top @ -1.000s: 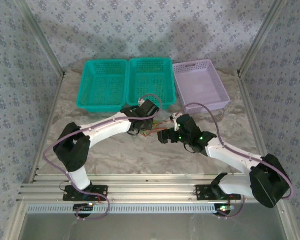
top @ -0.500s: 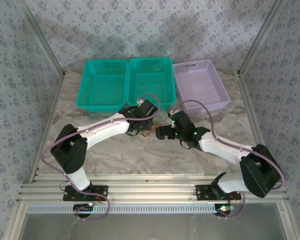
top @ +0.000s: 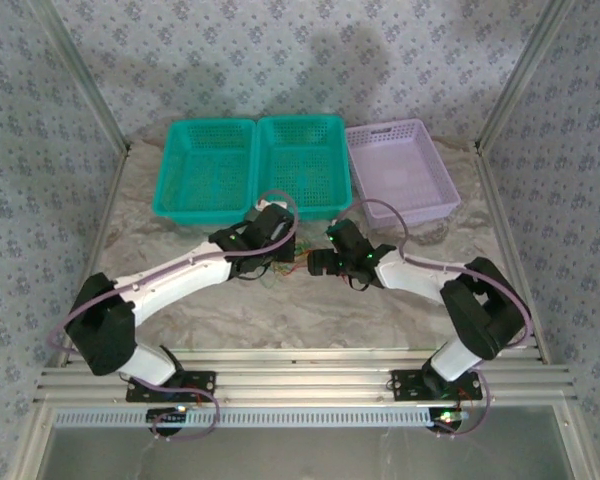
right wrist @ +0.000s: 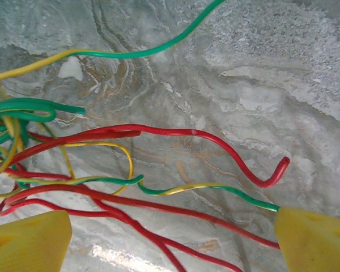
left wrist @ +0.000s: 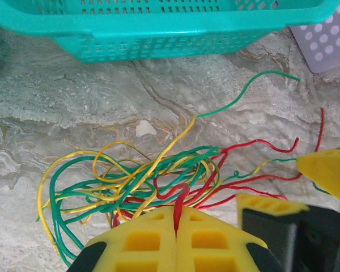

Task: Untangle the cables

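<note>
The cables (left wrist: 130,181) are a tangle of thin red, green and yellow wires lying on the marble table, in front of the baskets (top: 292,264). My left gripper (left wrist: 177,214) is shut, and a red cable is pinched between its yellow pads at the near edge of the bunch. My right gripper (right wrist: 173,242) is open and low over the loose ends on the right of the tangle, with red cables (right wrist: 158,131) and a green-yellow one (right wrist: 215,187) lying between its fingers. Its yellow fingertips (left wrist: 328,173) stand just right of my left gripper.
Two teal baskets (top: 208,170) (top: 302,165) and a lilac basket (top: 400,170) stand in a row at the back of the table. The middle teal basket's wall (left wrist: 158,42) is close behind the tangle. Metal frame posts rise at both sides.
My right gripper has moved left and down onto the right side of the tangle. My left arm has lifted a little, still holding the red cable.
</note>
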Available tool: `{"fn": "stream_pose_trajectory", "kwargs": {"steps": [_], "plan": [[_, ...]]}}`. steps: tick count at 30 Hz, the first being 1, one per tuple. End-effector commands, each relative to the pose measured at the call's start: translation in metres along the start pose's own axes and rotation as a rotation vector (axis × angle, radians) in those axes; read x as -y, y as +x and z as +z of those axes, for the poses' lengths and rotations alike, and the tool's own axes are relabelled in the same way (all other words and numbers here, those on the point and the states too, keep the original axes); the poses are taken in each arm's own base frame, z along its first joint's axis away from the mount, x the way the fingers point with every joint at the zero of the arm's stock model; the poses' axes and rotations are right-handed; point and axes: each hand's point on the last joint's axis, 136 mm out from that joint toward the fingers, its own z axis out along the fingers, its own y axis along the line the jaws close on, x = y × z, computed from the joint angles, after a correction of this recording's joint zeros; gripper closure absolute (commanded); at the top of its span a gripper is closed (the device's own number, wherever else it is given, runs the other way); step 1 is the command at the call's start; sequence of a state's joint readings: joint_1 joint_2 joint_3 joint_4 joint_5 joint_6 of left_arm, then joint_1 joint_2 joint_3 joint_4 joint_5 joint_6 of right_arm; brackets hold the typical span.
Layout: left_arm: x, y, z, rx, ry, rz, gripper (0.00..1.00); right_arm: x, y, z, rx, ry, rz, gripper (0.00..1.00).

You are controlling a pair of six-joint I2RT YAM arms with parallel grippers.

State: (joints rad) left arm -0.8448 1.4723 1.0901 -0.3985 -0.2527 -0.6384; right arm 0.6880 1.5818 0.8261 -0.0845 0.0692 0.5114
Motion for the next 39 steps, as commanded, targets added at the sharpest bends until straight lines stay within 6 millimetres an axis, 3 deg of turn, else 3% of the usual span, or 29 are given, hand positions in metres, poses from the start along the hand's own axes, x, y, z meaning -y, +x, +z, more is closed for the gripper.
{"fn": "stream_pose_trajectory", "kwargs": {"steps": [1,9,27,29,34,39], "plan": [[0.013,-0.020,-0.019,0.073,0.079,-0.047,1.00,0.002,-0.005,0.009,0.003,0.036,0.025,0.07],[0.017,-0.030,-0.050,0.120,0.151,-0.079,1.00,0.018,0.007,0.030,-0.042,0.119,0.048,0.08],[-0.004,-0.046,-0.123,0.247,0.181,-0.073,1.00,0.045,0.021,0.043,-0.088,0.188,0.109,0.08],[-0.003,-0.049,-0.130,0.262,0.202,-0.069,1.00,0.042,0.022,0.039,-0.094,0.166,0.100,0.08],[-0.005,-0.045,-0.130,0.253,0.202,-0.069,1.00,0.020,-0.011,0.001,0.047,0.075,0.029,0.06],[-0.008,-0.054,-0.145,0.304,0.206,-0.053,1.00,0.013,-0.026,-0.025,0.062,0.033,0.006,0.06]]}}
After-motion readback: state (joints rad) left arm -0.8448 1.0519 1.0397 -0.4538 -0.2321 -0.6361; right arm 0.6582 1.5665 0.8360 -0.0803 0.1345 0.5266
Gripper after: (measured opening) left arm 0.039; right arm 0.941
